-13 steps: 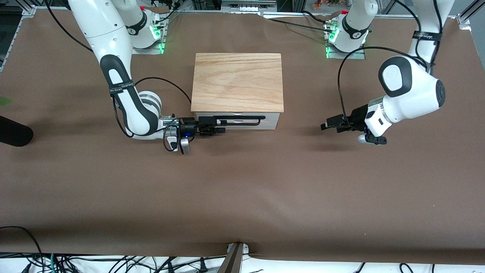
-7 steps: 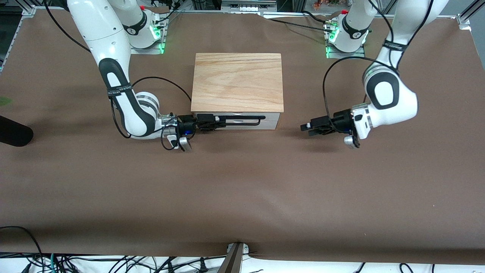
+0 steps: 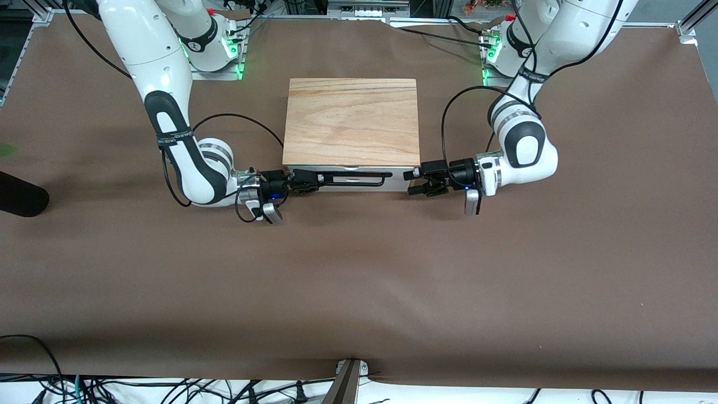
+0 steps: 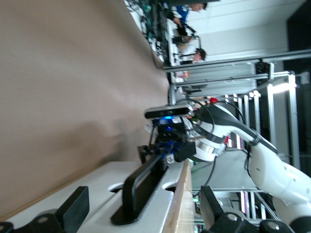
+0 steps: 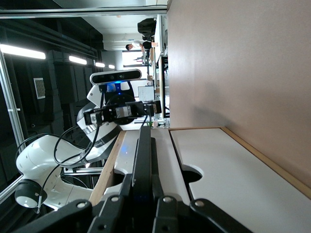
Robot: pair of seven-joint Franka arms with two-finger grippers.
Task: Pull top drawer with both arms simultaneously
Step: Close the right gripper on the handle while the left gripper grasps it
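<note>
The cabinet's wood top (image 3: 351, 120) stands mid-table. The top drawer (image 3: 397, 173) has a white front and looks closed; its black bar handle (image 3: 359, 178) runs along it. My right gripper (image 3: 305, 182) is shut on the handle at the right arm's end; its wrist view shows the jaws (image 5: 143, 182) clamped on the bar (image 5: 143, 150). My left gripper (image 3: 416, 180) is open just off the cabinet's corner at the left arm's end. In the left wrist view its fingers (image 4: 73, 211) spread wide, and the handle (image 4: 141, 182) lies ahead of them, untouched.
A second white drawer front (image 3: 392, 187) sits under the top drawer. A black rounded object (image 3: 19, 196) lies at the table's edge at the right arm's end. Brown covering (image 3: 359, 292) spreads over the table nearer the camera. Cables trail from both wrists.
My left arm has swung in from the open table toward the cabinet, bringing its open gripper to the drawer's end. My right gripper has just closed on the handle.
</note>
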